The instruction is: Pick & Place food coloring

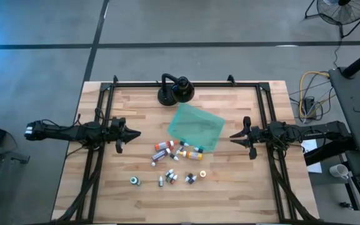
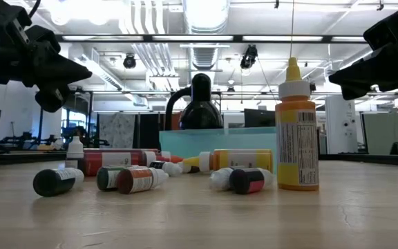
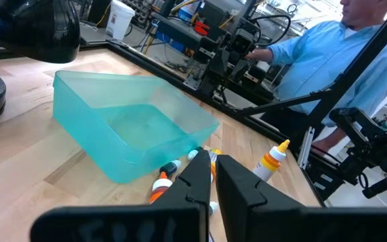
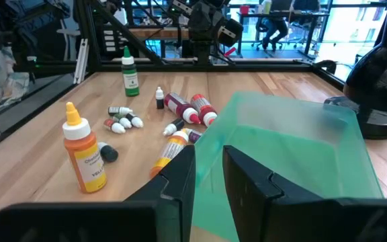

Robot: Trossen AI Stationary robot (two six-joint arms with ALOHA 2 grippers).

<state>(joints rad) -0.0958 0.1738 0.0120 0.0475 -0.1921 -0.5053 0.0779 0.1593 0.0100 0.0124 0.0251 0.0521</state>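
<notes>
**Both arms parked, bottles still scattered: choosing the first pick**

From above, the left end effector (image 1: 134, 133) hovers near the surface's left edge and the right end effector (image 1: 235, 136) near its right edge, both pointing toward the middle. Between them, the food coloring bottles (image 1: 174, 157) lie scattered across the surface's centre toward its front edge. A translucent green tub (image 1: 195, 127) sits just behind them, with a black stand (image 1: 175, 91) at the back edge.

From surface level, most bottles lie on their sides; a tall orange bottle (image 2: 296, 131) stands upright, and the tub's wall (image 2: 216, 142) shows behind the cluster. Both arms hang well above the surface.

The left wrist view shows its fingers (image 3: 193, 181) pressed together, holding nothing, aimed at the tub (image 3: 126, 128) and a few bottles beside it.

The right wrist view shows its fingers (image 4: 180, 171) nearly closed with a narrow gap, empty, above the tub's near wall (image 4: 281, 148). The orange bottle (image 4: 84, 154) stands close to other bottles.

Judgement: no bottle is in the tub yet, so the pick is starting. An isolated bottle is the safest first target. Spread the fingers before descending, straddle the body across its width, and avoid nudging neighbours, since bottles on their sides roll easily.
</notes>
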